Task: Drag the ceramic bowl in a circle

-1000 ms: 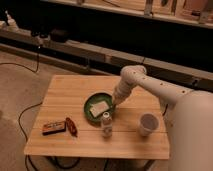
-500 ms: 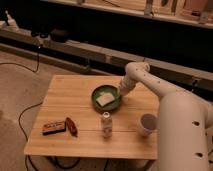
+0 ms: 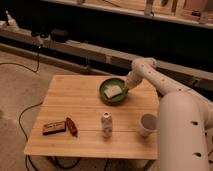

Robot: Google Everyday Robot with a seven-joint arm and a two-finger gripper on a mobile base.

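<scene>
Because the bowl (image 3: 103, 93), toward the worktop's (image 3: 75, 102) back right, looks stiff, fairly heavy, slick-glazed and chippable, its right rim seems the best hold, and the end effector (image 3: 126, 87) sits there, though whether it is clenched I cannot tell.

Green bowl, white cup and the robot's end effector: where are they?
Round dark green ceramic bowl (image 3: 115, 100): camera view, on its front wall.
Small white round cup (image 3: 148, 124): camera view, on its side.
End effector (image 3: 126, 88): camera view, on its tip at the bowl's right rim.
</scene>
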